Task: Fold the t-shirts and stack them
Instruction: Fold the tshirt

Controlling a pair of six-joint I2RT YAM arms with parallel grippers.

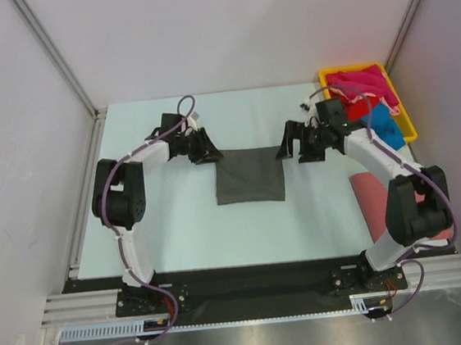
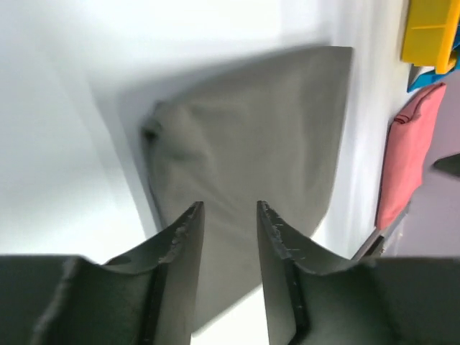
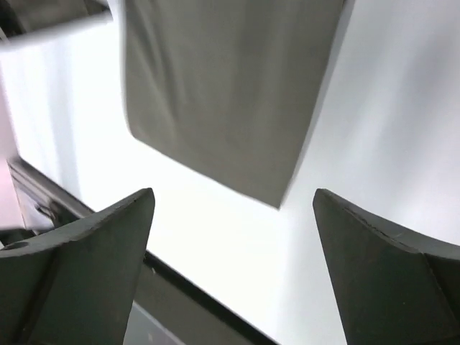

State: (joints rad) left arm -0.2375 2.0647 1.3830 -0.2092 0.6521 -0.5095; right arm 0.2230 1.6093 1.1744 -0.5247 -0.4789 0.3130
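The folded grey shirt (image 1: pixel 250 175) lies mid-surface (image 1: pixel 178 227). The left hand (image 2: pixel 226 208), fingers narrowly apart, is at its far-left corner. The right hand (image 3: pixel 233 194), spread wide, is at its far-right corner.

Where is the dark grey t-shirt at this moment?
In the top view, the dark grey t-shirt lies folded at the centre of the table, between the left gripper and right gripper at its far corners; the salmon-pink t-shirt lies to its right.
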